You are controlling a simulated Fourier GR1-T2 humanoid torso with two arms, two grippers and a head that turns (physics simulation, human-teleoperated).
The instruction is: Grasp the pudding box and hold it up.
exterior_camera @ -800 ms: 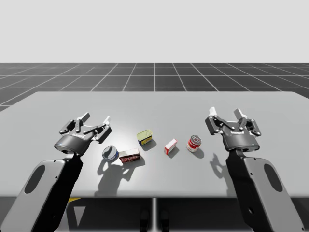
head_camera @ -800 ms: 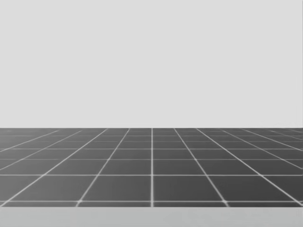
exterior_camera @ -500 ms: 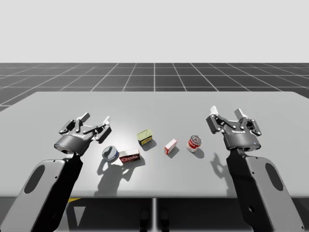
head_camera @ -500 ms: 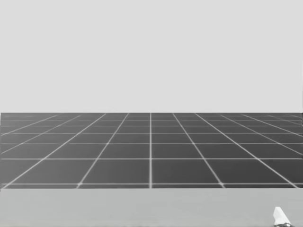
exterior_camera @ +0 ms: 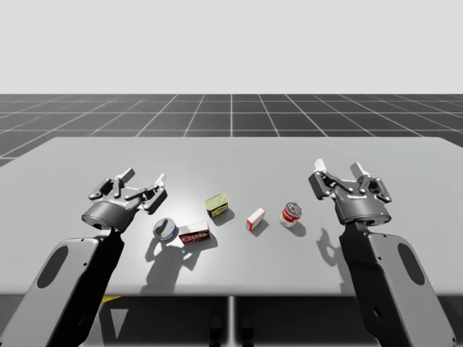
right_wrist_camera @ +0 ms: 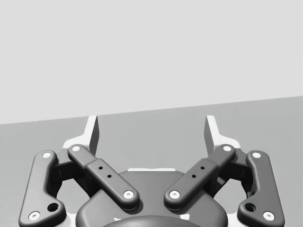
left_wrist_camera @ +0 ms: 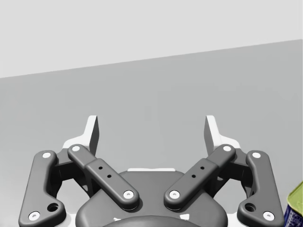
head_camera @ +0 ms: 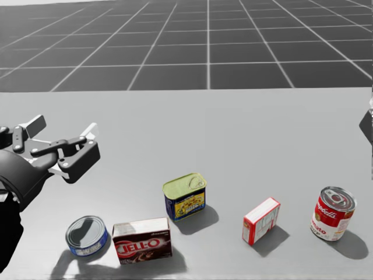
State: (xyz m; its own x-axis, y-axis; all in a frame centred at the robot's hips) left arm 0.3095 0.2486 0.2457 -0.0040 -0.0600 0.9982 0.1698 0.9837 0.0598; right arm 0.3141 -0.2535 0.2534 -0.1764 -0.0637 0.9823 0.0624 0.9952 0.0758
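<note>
The pudding box [head_camera: 141, 240] is a low rectangular carton, dark brown-red with white lettering on its front. It lies on its long side on the grey surface [head_camera: 233, 128]. It sits just beside a low round blue can [head_camera: 86, 235], with a green-lidded blue rectangular tin [head_camera: 185, 196] near behind it. A small white-and-red box [head_camera: 261, 220] and a red-and-white cylindrical can [head_camera: 334, 213] stand further along. My left end effector [exterior_camera: 145, 176] hovers released, fingers spread, near the blue can. My right end effector [exterior_camera: 339, 168] is likewise released, well apart from the pudding box.
</note>
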